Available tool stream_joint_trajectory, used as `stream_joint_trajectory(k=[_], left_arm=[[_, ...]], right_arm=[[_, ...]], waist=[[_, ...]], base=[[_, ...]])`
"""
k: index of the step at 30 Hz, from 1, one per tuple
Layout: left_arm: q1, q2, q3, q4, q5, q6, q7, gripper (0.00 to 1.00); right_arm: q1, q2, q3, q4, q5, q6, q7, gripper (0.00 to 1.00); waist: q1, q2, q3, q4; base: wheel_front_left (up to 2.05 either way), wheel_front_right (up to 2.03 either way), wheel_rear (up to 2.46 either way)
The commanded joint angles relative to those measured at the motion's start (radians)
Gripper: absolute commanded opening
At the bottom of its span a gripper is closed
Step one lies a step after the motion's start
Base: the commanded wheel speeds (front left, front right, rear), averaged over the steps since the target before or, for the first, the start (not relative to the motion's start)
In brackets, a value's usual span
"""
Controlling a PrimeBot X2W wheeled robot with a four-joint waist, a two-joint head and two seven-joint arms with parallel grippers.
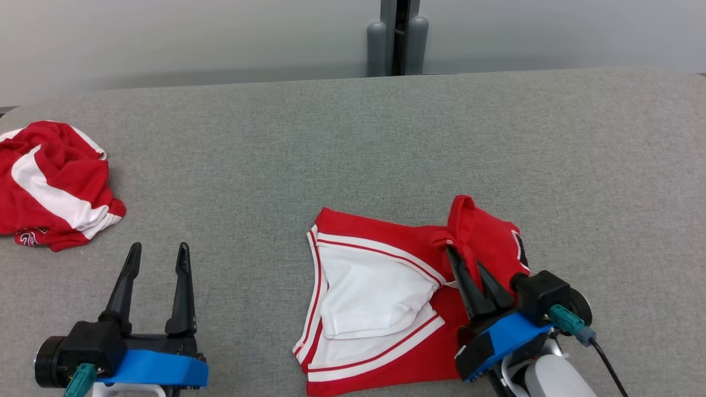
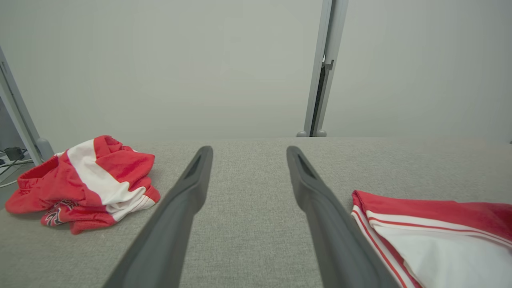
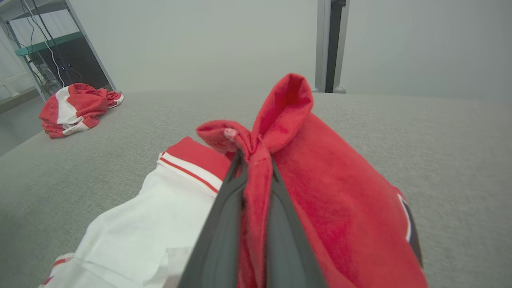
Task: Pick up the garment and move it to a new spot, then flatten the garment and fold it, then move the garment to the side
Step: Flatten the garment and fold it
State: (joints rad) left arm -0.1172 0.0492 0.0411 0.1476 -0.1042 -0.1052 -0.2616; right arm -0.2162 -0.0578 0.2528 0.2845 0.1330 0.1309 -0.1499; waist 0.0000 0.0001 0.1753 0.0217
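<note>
In front of the grey metal post, well toward our side of the grey fabric-covered table, lay the red-and-white soft fabric garment. It was mostly spread out, white panel up, with red trim stripes along the edges. Its end to the right of the post wasn't flat: a red flap stood bunched up off the table.

Right gripper was clenched on that flap. In the right wrist view the red cloth ran pinched between the two dark fingers, with a peak of fabric sticking up past the tips. Left gripper was released, jaws wide and holding nothing. It hung well above bare table left of the post, between the garment and a crumpled red-and-white cloth heap far left of the post.

Our read: the move to a new spot looked done and we were in the flatten/fold step. We couldn't tell whether the flap was being pulled out flat or carried over for a fold.

The next move called for holding the pinch and folding the flap over onto the white panel. The left gripper could stay where it was. Risk: a one-sided pull would slide the garment instead of folding it.
</note>
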Motion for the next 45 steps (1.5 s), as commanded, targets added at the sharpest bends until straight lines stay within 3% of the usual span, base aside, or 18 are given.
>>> stream_joint_trajectory(k=[1,12,22,23,24,32,45], left_arm=[[-0.008,0.003,-0.002,0.002,-0.004,0.004,-0.004,1.00],[-0.028,0.003,-0.029,0.012,-0.011,0.002,-0.005,1.00],[-0.035,0.003,-0.039,0.017,-0.018,0.008,-0.005,1.00],[-0.037,0.003,-0.039,0.019,-0.019,0.009,-0.005,1.00],[-0.036,0.003,-0.038,0.020,-0.021,0.010,-0.005,1.00],[-0.022,0.003,-0.027,0.020,-0.022,0.014,-0.005,1.00],[0.003,0.003,-0.008,0.007,0.003,0.014,-0.005,1.00]], right_arm=[[-0.020,0.005,0.021,0.008,0.010,0.000,-0.005,0.00],[-0.113,0.009,0.207,0.082,0.095,0.000,-0.038,0.00],[-0.175,0.009,0.297,0.142,0.162,0.000,-0.071,0.00],[-0.180,0.009,0.304,0.162,0.164,0.000,-0.073,0.55],[-0.184,0.009,0.309,0.169,0.165,0.000,-0.076,1.00],[-0.198,0.008,0.230,0.160,0.128,0.000,-0.108,1.00],[-0.044,0.001,-0.133,-0.052,-0.080,0.000,-0.114,1.00]], waist=[[0.0000,-0.0001,0.002,0.008],[0.0000,-0.0001,0.023,0.062],[0.0000,-0.0001,0.032,0.086],[0.0000,-0.0001,0.031,0.087],[0.0000,-0.0001,0.030,0.086],[0.0000,-0.0001,0.014,0.051],[0.0000,-0.0001,-0.049,-0.034]], base=[[0.00,0.00,0.00],[0.00,0.00,0.00],[0.00,0.00,0.00],[0.00,0.00,0.00],[0.00,0.00,0.00],[0.00,0.00,0.00],[0.00,0.00,0.00]])
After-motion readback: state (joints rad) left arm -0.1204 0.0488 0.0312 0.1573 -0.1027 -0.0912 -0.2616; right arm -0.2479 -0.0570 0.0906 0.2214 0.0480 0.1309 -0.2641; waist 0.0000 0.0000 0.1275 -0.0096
